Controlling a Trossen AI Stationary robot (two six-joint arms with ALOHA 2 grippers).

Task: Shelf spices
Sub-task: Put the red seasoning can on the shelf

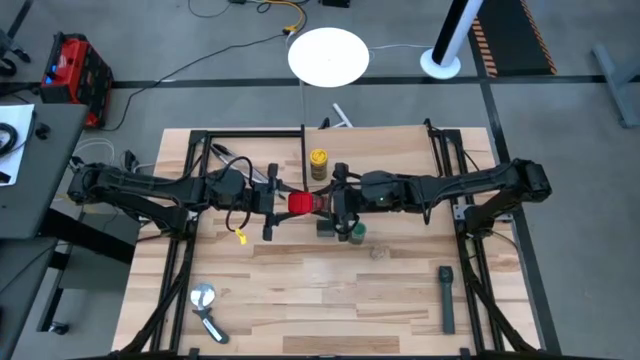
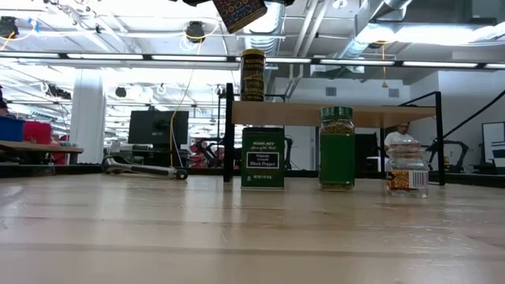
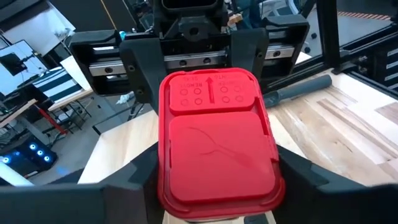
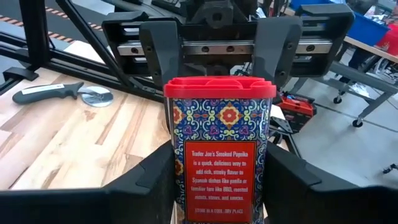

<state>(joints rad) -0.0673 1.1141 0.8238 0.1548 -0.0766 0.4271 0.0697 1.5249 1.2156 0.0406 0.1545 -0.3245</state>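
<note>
high view: left gripper (image 1: 281, 201) and right gripper (image 1: 322, 203) meet mid-table, both touching the red paprika tin (image 1: 301, 203); yellow jar (image 1: 318, 164) on the shelf (image 1: 255, 150) at 12 o'clock of it.
low view: tin (image 2: 239, 12) aloft at 12 o'clock; black pepper tin (image 2: 263, 158), green-lidded jar (image 2: 337, 147), small clear jar (image 2: 406, 168) on the table (image 2: 237, 237).
left wrist view: left fingers (image 3: 134, 177) clamp the tin.
right wrist view: right fingers (image 4: 146, 180) flank the tin; grip cannot tell.
</note>
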